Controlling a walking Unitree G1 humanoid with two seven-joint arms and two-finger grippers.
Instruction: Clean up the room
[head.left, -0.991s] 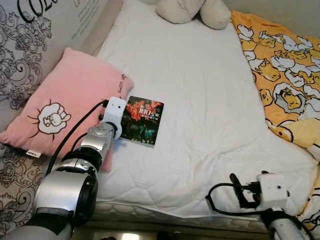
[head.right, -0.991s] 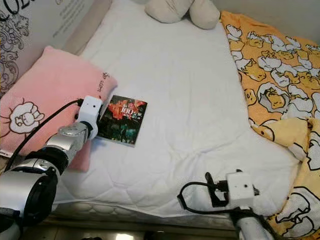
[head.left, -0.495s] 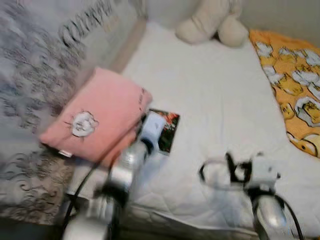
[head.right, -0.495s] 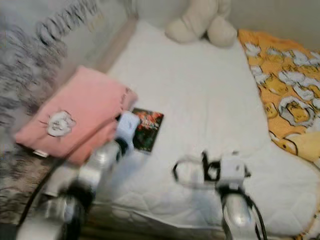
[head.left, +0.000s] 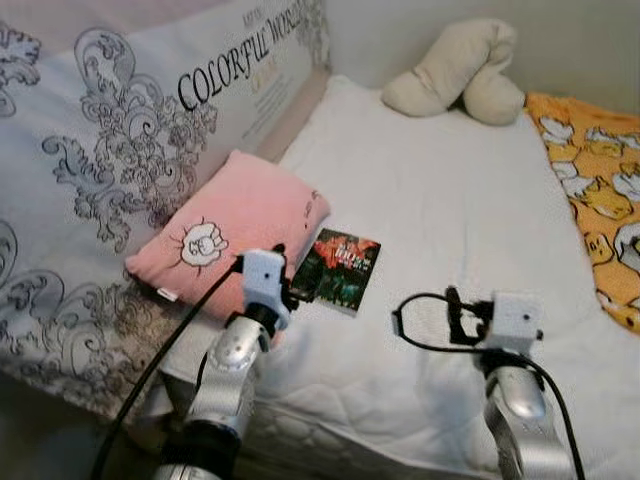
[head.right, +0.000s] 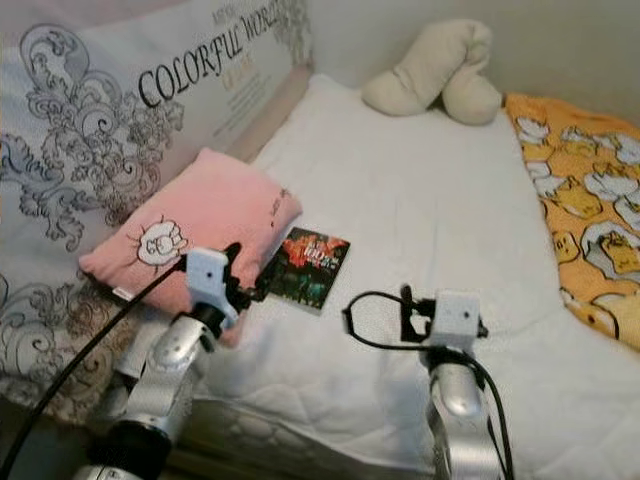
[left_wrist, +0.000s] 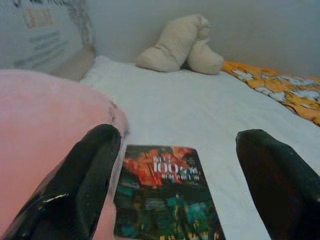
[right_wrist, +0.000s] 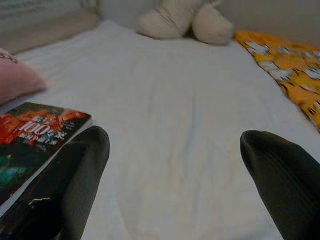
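A book (head.left: 340, 271) lies flat on the white bed (head.left: 450, 210), centre-left of the frame, its edge tucked against the pink pillow (head.left: 230, 225) — prob. dropped there, so it looks like the thing to tidy. The left pincer (left_wrist: 175, 185) is held well above the bed just short of it, fingers spread wide w/ the book between them in the wrist view; not lined up for a grab. The right pincer (right_wrist: 175, 180) hovers lower centre-right, also spread apart, holding nothing. A cream plush toy (head.left: 455, 70) rests at the top, and an orange duck blanket (head.left: 600, 200) is cut off at the right edge. The cover text is too blurred to read — "100" perhaps.
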